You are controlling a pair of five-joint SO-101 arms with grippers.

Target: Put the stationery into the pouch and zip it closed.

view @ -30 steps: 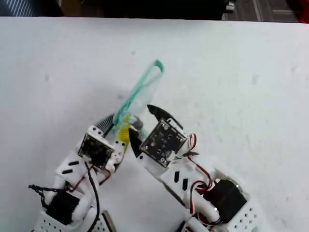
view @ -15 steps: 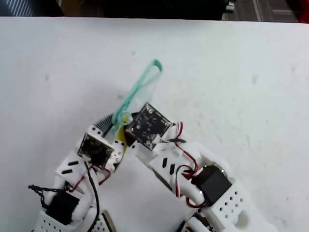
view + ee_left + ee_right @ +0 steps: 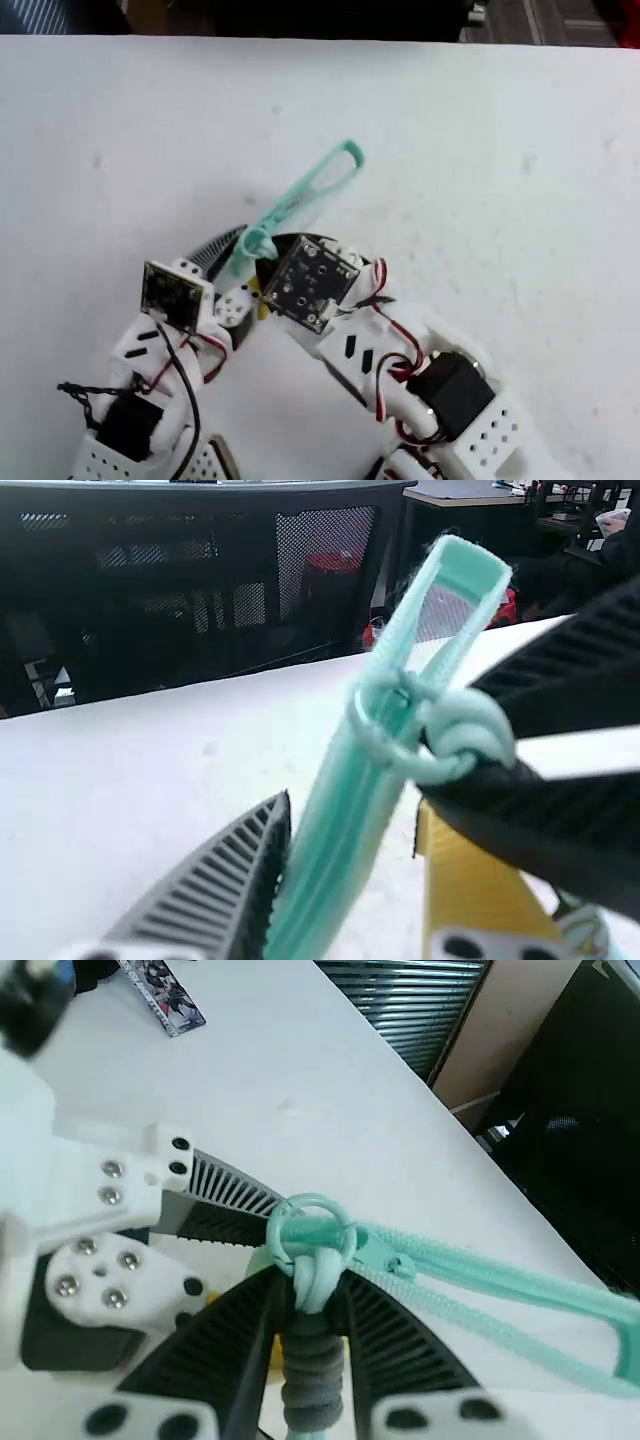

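Right gripper (image 3: 305,1295) pinches zipper pull (image 3: 312,1250) at pouch (image 3: 305,195) near end; high view, long axis runs toward 1–2 o'clock; left gripper (image 3: 350,815) jaws straddle pouch, clamp cannot tell

The left arm (image 3: 140,355) and right arm (image 3: 358,352) are white printed plastic with slotted shells and black motor blocks. A black braided cable (image 3: 82,393) trails from the left; red, white and black wires (image 3: 388,352) loop over the right, whose fingers (image 3: 395,1345) are black and ribbed.
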